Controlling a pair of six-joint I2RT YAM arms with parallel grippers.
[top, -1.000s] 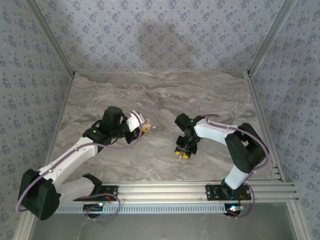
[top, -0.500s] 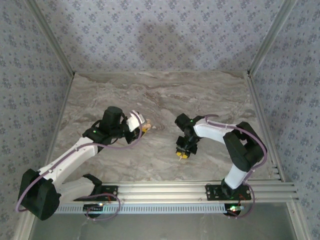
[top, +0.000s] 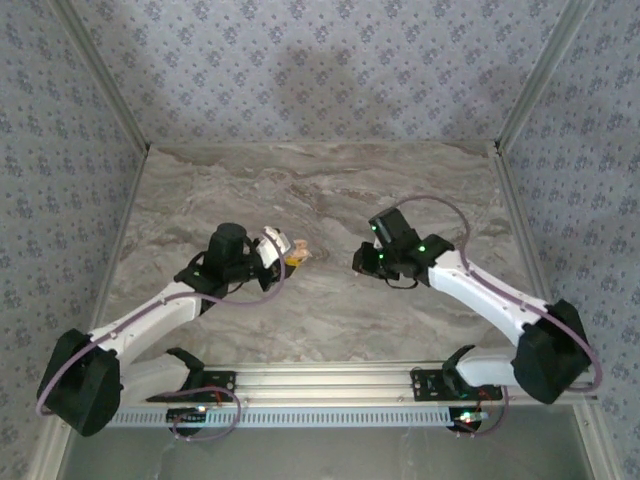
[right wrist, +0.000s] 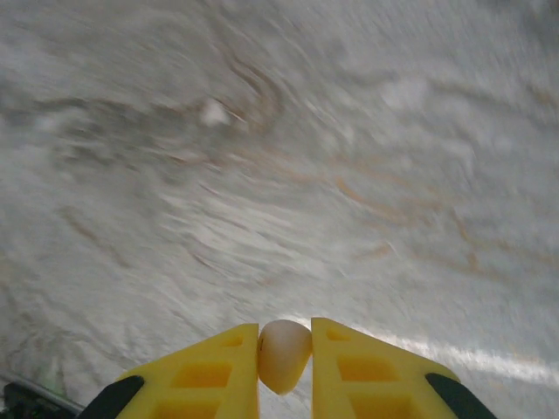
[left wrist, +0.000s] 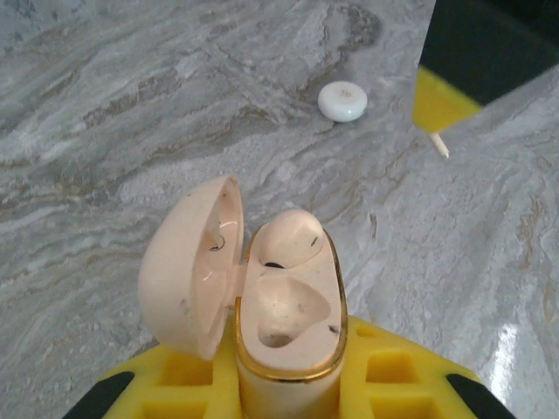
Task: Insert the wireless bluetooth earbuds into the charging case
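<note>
The 2 arms bend at the elbow and point toward each other, well apart, the left gripper (top: 291, 256) closed around the open charging case (left wrist: 286, 305), the right gripper (top: 358, 262) pinching 1 earbud (right wrist: 284, 353) between its yellow fingers (right wrist: 218, 371).

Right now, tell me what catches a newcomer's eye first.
The open peach charging case, lid flipped left, sits clamped in the left gripper at the bottom of the left wrist view. The right gripper pinches a pale earbud above the marble table. A white disc lies beyond the case.
</note>
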